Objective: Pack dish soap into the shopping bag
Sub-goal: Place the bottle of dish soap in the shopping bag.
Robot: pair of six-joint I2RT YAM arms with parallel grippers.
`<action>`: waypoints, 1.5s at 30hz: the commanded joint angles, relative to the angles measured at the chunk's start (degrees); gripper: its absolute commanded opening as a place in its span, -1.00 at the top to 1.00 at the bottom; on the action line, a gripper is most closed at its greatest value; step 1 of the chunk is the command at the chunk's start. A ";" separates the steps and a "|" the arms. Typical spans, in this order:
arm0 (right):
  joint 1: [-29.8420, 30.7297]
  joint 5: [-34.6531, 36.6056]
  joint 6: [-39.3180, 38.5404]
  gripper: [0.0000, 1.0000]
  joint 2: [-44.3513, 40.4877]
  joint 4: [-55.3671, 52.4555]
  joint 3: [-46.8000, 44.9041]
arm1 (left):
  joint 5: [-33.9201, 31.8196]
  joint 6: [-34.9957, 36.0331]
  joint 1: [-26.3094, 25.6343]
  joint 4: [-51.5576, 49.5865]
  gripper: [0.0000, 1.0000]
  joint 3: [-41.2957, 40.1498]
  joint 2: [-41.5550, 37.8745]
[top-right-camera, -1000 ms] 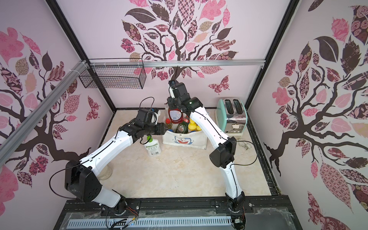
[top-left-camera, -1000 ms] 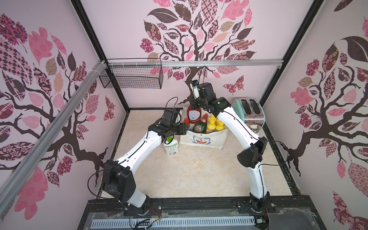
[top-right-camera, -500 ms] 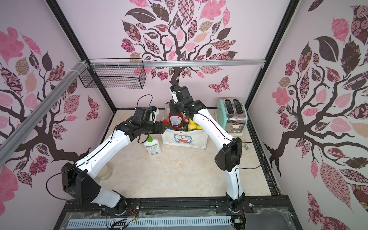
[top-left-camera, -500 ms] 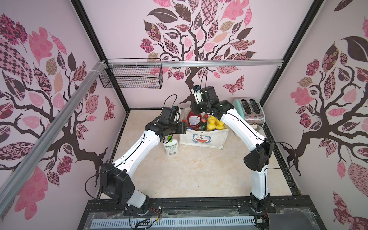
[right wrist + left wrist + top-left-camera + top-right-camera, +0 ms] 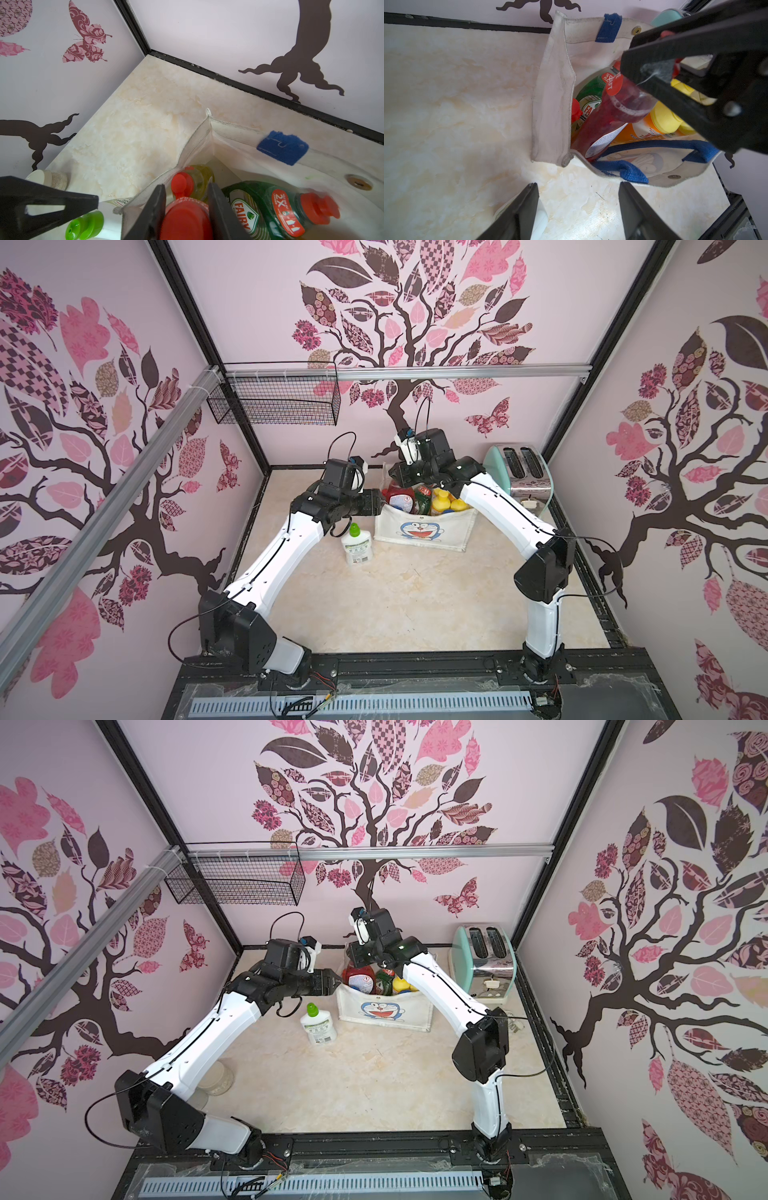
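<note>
White cat-print shopping bag (image 5: 424,531) upright; red bottle (image 5: 612,112) tilted inside; white green-capped bottle (image 5: 356,549) upright just beside

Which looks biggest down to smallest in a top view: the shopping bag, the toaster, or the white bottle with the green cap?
1. shopping bag, largest.
2. toaster, somewhat smaller.
3. white bottle, clearly smallest.
All three stand on the table, so nearness matters little.

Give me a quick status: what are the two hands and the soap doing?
Right hand shut on red bottle at its cap, tilted into shopping bag. Left hand open, empty, beside bag. White bottle stands outside. Other bottles crowd the bag.
</note>
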 commanded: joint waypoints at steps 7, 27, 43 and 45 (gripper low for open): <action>1.48 -0.85 2.38 1.00 -3.37 13.35 -4.17 | 1.96 0.95 0.19 -0.01 -0.35 -0.40 -1.63; 2.62 3.58 3.60 1.00 -7.78 31.32 -24.43 | 3.58 1.15 0.26 1.33 -0.06 -2.54 -0.58; 2.65 3.85 6.51 1.00 -11.25 40.61 -24.56 | 3.59 1.73 0.27 1.02 0.17 -2.12 -0.50; 2.72 3.43 6.86 1.00 -11.06 41.18 -25.57 | 3.58 1.69 0.31 0.93 0.20 -2.15 -0.58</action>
